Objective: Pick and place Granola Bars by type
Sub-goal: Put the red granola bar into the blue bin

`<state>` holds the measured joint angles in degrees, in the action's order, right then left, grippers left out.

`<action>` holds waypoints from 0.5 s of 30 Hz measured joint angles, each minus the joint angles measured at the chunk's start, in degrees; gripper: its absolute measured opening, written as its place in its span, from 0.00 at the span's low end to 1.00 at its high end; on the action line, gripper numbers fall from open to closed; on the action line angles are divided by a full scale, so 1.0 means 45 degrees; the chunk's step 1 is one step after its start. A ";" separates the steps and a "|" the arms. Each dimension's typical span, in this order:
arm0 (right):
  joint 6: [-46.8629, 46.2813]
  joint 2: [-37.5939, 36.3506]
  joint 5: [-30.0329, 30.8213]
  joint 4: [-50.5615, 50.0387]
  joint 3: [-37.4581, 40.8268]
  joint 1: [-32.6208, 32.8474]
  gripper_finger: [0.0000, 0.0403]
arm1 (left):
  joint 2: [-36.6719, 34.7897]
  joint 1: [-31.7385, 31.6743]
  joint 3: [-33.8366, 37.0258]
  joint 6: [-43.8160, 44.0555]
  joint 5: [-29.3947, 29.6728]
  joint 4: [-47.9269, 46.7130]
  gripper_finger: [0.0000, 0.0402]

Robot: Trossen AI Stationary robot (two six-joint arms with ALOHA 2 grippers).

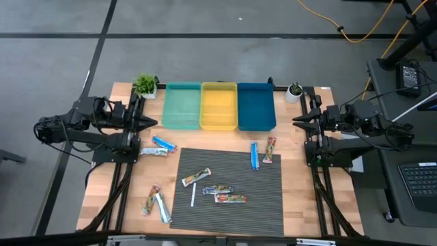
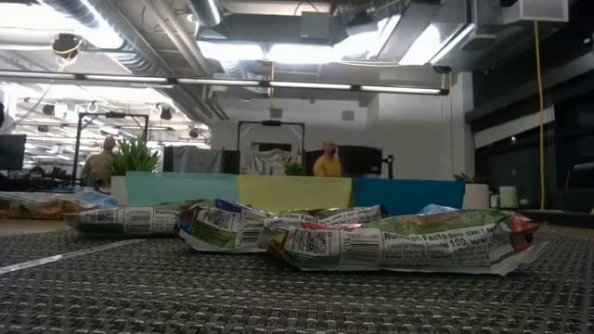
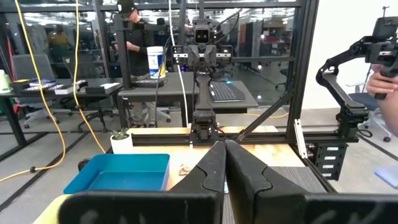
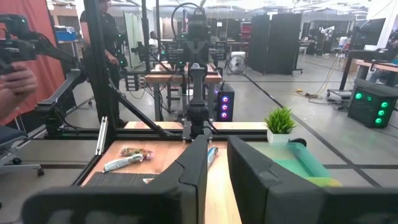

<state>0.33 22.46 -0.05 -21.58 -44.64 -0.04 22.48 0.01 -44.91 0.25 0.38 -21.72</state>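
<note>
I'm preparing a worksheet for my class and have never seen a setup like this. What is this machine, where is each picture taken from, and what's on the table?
It is a robot with two dark arms at a wooden table. One picture looks straight down, one looks level across the table, two look out from the wrists. The left end effector is shut and the right end effector slightly open; both wait at the table's sides, holding nothing. Granola bars lie scattered on and around a striped mat. Behind stand a green bin, a yellow bin and a blue bin, all empty.
</note>
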 joint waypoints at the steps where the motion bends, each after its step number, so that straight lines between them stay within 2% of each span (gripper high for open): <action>1: -0.0020 0.0000 -0.0005 0.0000 0.0000 0.0002 0.17 | 0.0000 0.0000 0.0000 0.0003 0.0000 0.0043 0.01; 12: -0.0801 0.0005 -0.0002 -0.0008 0.0000 0.0002 0.17 | 0.0000 0.0000 0.0000 -0.0040 0.0005 0.0049 0.01; 15: -0.1020 0.0005 -0.0005 -0.0039 0.0000 0.0002 0.17 | 0.0079 0.0000 0.0000 -0.0433 0.0557 0.0120 0.01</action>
<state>-4.26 22.48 -0.08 -21.76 -44.64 -0.03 22.83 0.01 -44.91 -1.70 2.89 -21.18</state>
